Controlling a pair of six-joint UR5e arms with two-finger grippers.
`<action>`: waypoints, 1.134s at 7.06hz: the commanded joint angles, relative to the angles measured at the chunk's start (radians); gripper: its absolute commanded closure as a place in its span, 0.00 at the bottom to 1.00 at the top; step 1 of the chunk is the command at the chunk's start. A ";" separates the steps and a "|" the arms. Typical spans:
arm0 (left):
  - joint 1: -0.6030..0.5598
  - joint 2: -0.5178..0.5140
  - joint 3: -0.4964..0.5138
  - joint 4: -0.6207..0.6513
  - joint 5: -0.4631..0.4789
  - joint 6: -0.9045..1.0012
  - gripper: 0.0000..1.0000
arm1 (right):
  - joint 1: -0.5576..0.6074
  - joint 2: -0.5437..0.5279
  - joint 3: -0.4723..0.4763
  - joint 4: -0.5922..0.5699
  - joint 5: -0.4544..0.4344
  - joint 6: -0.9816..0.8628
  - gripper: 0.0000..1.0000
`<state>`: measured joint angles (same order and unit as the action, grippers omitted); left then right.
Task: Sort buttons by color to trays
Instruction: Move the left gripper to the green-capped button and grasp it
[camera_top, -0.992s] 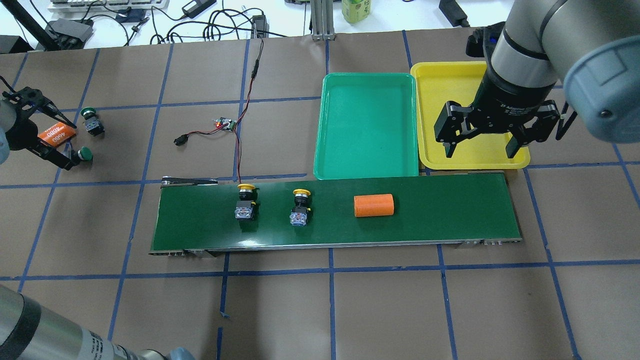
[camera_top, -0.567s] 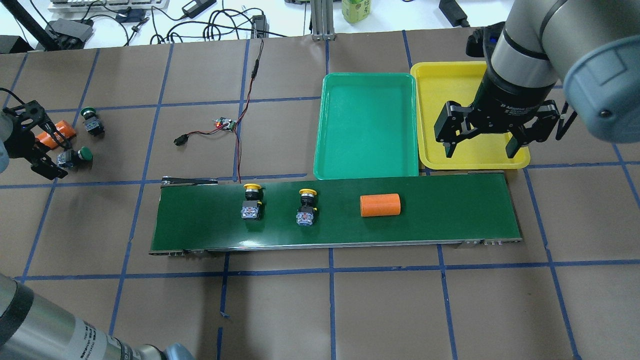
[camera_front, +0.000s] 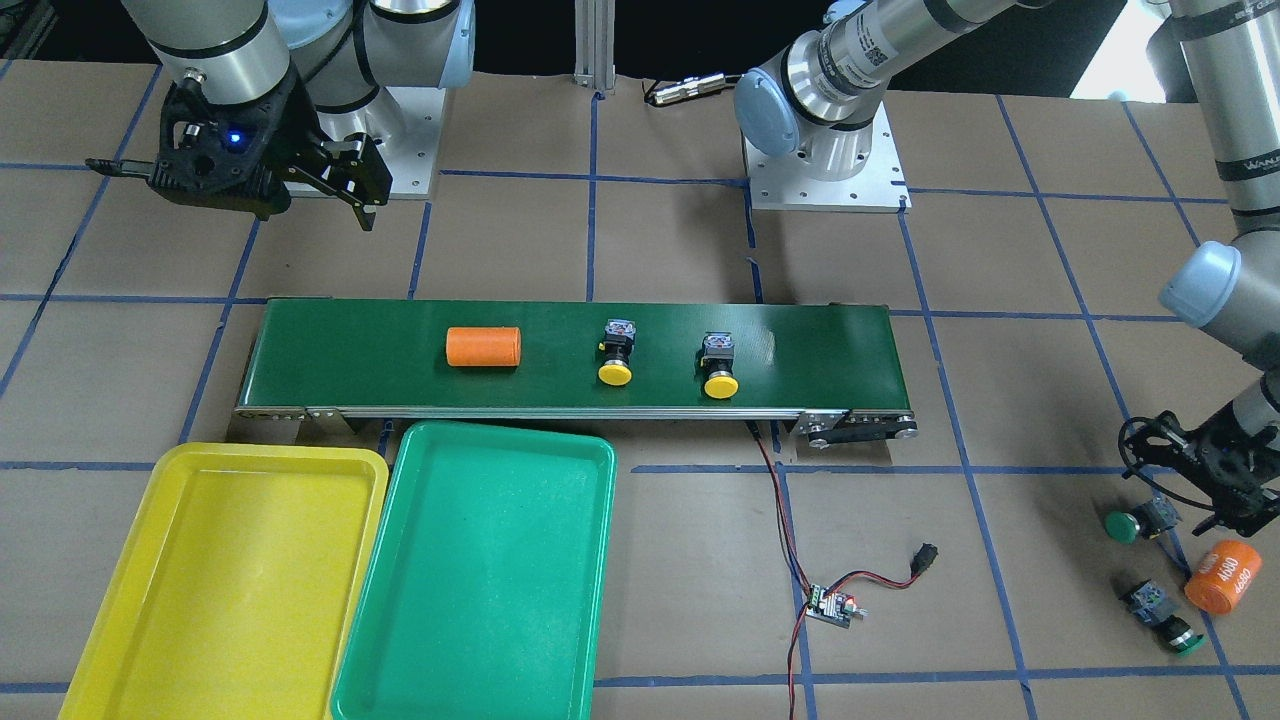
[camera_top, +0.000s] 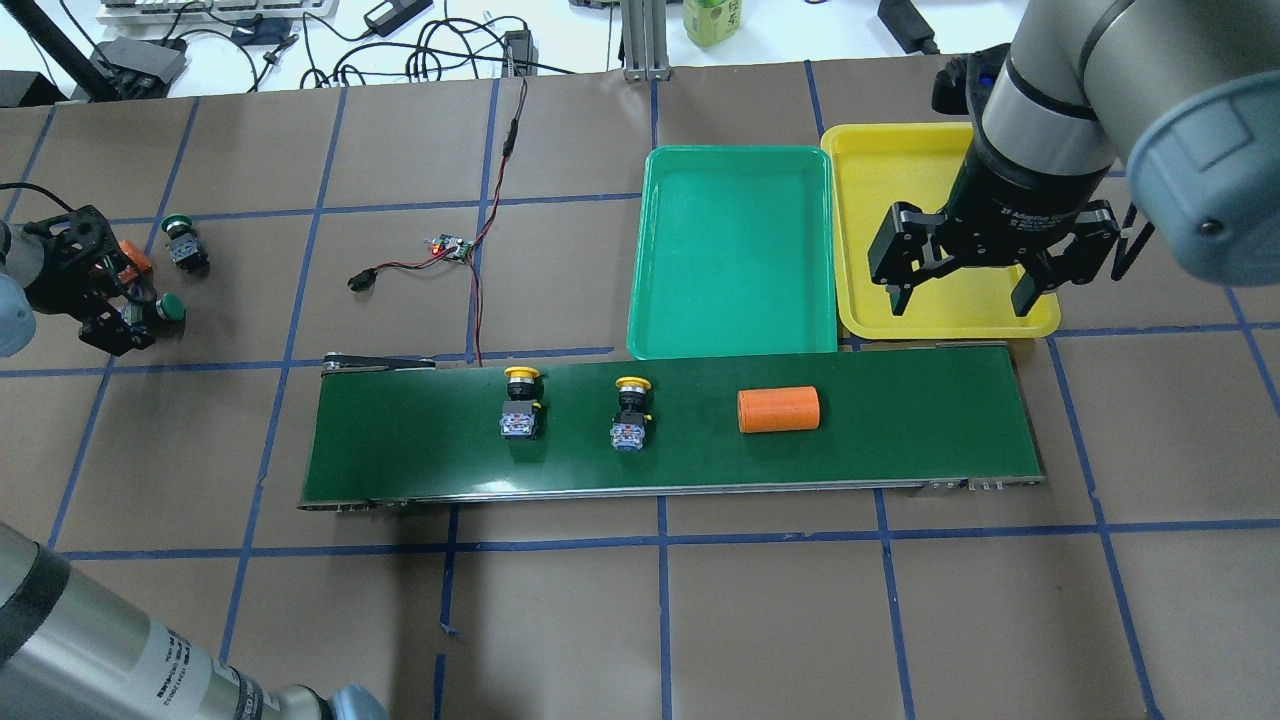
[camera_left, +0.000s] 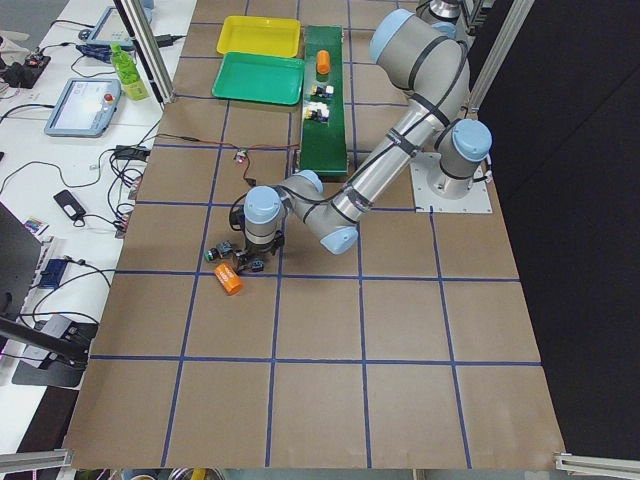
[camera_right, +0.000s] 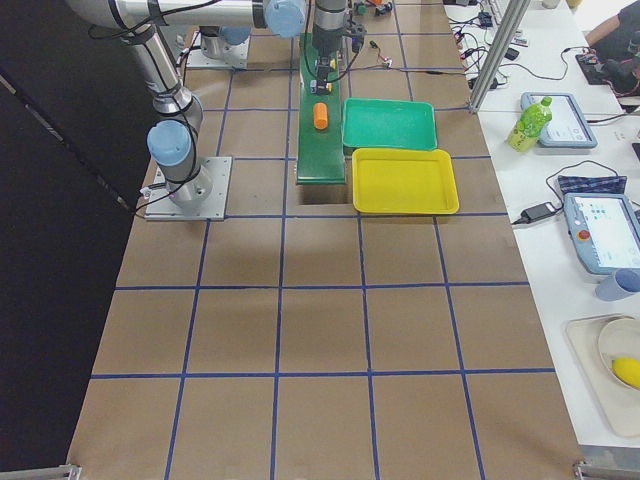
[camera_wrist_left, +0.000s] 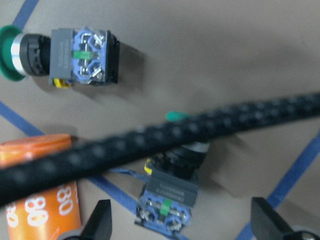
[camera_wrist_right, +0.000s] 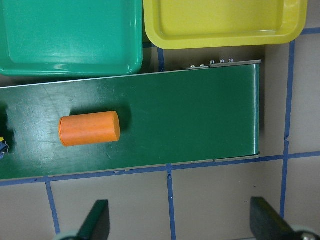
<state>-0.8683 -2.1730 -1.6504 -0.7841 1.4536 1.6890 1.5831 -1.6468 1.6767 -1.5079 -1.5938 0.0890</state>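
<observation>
The left gripper (camera_wrist_left: 182, 225) hangs low at the table's left end, its fingers spread either side of a green button (camera_wrist_left: 169, 196) lying on its side (a cable (camera_wrist_left: 210, 127) blurs across the wrist view). A second green button (camera_wrist_left: 75, 50) and the orange 4680 cylinder (camera_wrist_left: 40, 192) lie close by. On the conveyor belt (camera_top: 900, 430) lie the left yellow button (camera_top: 520, 402), the right yellow button (camera_top: 631, 412) and a plain orange cylinder (camera_top: 779, 410). The right gripper (camera_top: 962, 298), fingers wide apart, hovers high over the right end of the conveyor belt, beside the green tray (camera_top: 735, 250).

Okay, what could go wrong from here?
The open left end effector hovers over a green button, with the 4680 cylinder right beside one finger; closing could catch or nudge the cylinder. On the conveyor belt, the plain orange cylinder lies nearer the right end effector than the yellow buttons and might be grabbed by mistake.
</observation>
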 joint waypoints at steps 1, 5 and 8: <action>0.000 -0.014 0.003 0.006 0.001 0.009 0.74 | 0.000 -0.001 0.000 0.000 0.000 0.000 0.00; -0.043 0.088 -0.006 -0.167 0.011 -0.419 0.96 | 0.000 0.001 0.002 0.000 0.000 0.000 0.00; -0.168 0.337 -0.171 -0.311 0.011 -0.808 0.96 | 0.000 0.001 0.002 0.000 0.000 0.000 0.00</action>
<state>-0.9748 -1.9479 -1.7352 -1.0571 1.4639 1.0648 1.5831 -1.6466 1.6782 -1.5079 -1.5938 0.0890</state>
